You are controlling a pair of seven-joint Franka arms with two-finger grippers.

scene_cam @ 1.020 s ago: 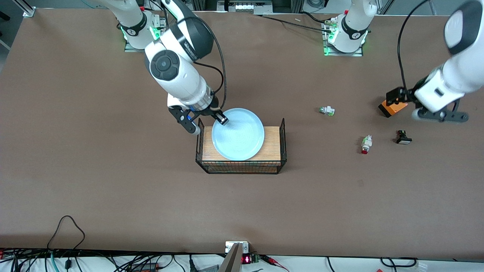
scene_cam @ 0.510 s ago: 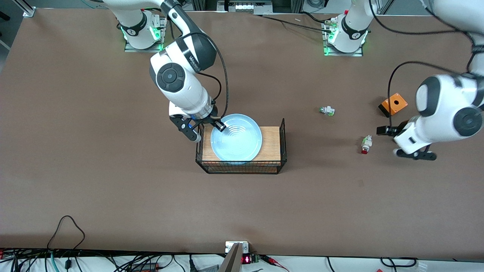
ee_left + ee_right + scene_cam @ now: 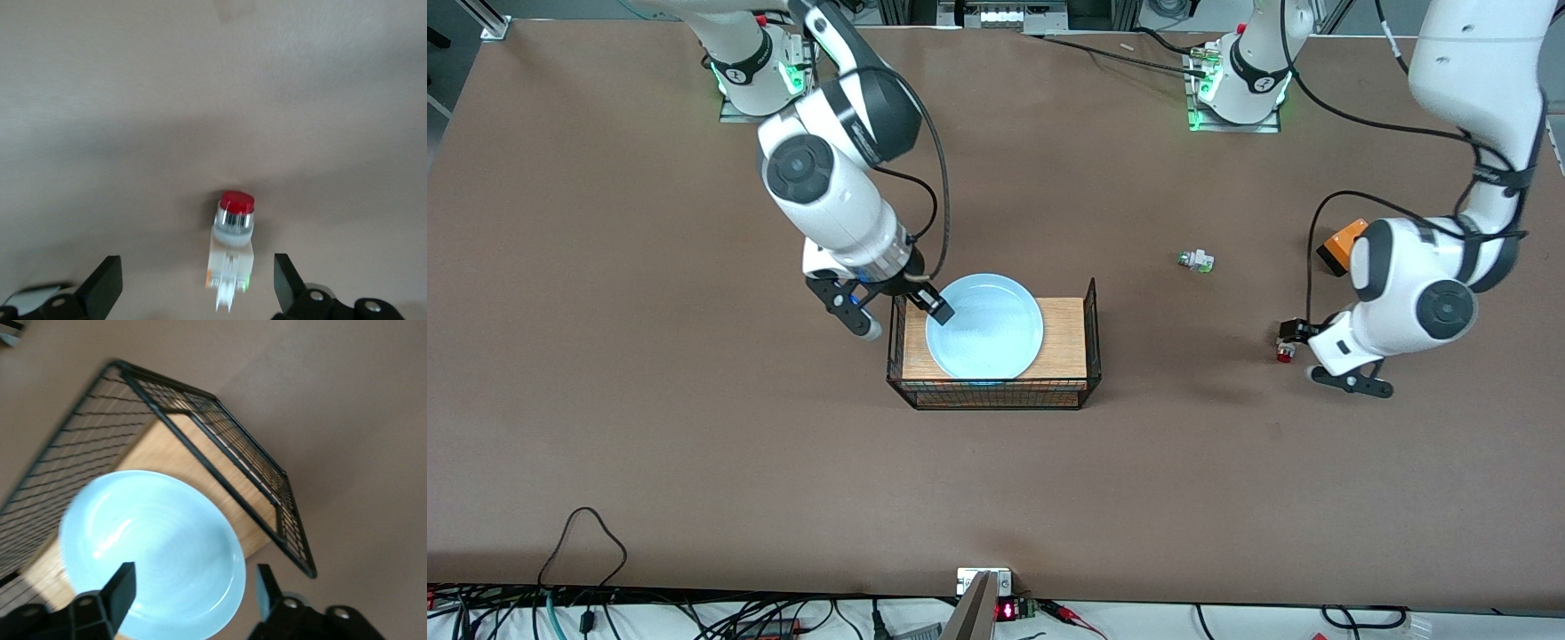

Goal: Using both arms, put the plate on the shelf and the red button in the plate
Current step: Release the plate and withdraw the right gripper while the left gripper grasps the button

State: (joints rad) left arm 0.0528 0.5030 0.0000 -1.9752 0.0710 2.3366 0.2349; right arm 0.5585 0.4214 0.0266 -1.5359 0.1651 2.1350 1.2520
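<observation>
A wide brown table (image 3: 649, 400) fills the front view, with both arm bases along its top edge.

At about nine o'clock from the table's middle hangs the right gripper (image 3: 898, 313), at the basket's end nearest the right arm. Its jaws are spread wide and hold nothing. In the right wrist view the fingers (image 3: 120, 590) stand apart with the plate (image 3: 150, 553) under them, not touching it. It looks as if the gripper has let the plate go, so that job seems done.

In the middle sits the basket (image 3: 1092, 338), a black wire box with a wooden floor. The plate (image 3: 984, 325) lies flat inside it, toward the right arm's end. Nothing else is in the basket, and part of the wood floor is bare.

At about two o'clock from the basket lies a small white part with a green tip (image 3: 1195, 260). An orange box (image 3: 1336, 247) sits at three o'clock from that part.

At three o'clock from the basket is the red button (image 3: 1285, 354), lying on its side on the table. The left gripper (image 3: 1316, 351) is low over it. Its jaws are spread, with the red button (image 3: 232, 250) between the fingers (image 3: 103, 287) but not yet pinched. The gripper seems to be there to grab it next.
</observation>
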